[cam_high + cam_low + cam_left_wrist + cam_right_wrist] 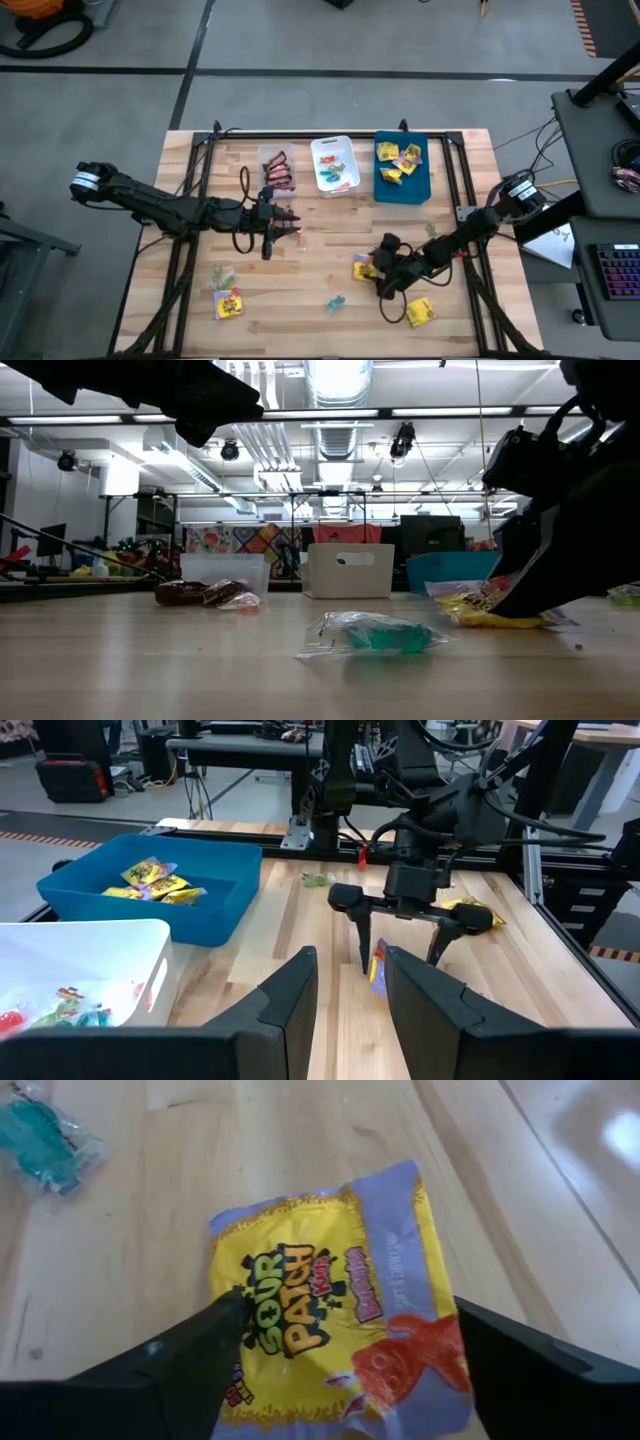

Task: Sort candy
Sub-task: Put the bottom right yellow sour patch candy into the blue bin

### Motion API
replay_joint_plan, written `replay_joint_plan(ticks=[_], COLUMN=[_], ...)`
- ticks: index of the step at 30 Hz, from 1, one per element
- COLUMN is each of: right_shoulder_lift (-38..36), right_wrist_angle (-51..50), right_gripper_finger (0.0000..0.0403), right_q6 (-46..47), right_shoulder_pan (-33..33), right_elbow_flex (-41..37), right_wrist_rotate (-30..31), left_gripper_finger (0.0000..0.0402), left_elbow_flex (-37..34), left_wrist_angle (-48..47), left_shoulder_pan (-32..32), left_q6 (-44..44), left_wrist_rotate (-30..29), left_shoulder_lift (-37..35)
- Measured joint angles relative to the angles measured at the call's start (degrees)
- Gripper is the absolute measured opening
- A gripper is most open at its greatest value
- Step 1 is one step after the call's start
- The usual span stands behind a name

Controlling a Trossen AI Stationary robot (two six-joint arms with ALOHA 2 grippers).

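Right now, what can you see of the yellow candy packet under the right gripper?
The yellow square Sour Patch Kids packet looks like crinkled glossy foil with green and orange lettering outlined in black, a pale purple edge strip and an orange-red figure in one corner. It lies flat on the light wooden table, near the middle of its right half. The right gripper is open, one finger on each side of it; one fingertip overlaps its lettering. It is not lifted.

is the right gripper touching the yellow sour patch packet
Touching. In the right wrist view one finger of the open right gripper presses on the yellow packet; the other finger sits at its edge.
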Motion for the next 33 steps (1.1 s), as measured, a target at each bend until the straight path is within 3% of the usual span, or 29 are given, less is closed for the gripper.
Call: replay_joint_plan(ticks=[14,19,24,33], right_shoulder_lift=[-3.3,-5.9,-11.1,-22.0], right_wrist_angle=[-0.7,-0.8,-0.3,-0.3], right_gripper_finger=[0.0098,0.0023,0.0014,0.0012], right_q6=[-2.2,-3.7,-6.6,-13.8], right_shoulder_pan=[0.0,0.0,-0.8,-6.3], right_elbow_flex=[-0.3,-0.3,-0.3,1.1], right_wrist_rotate=[-0.7,-0.8,0.7,12.7], left_gripper_finger=[0.0103,0.0103,0.0103,0.0097], left_elbow_flex=[0.0,0.0,0.0,3.4], left_wrist_angle=[0.0,0.0,0.4,-0.2], left_shoulder_pan=[0.0,0.0,0.0,0.4], left_q6=[0.0,0.0,-1.8,1.7], left_wrist_rotate=[-0.3,-3.4,-6.7,-8.9], left_shoulder_lift=[0.0,0.0,-0.1,-0.3])
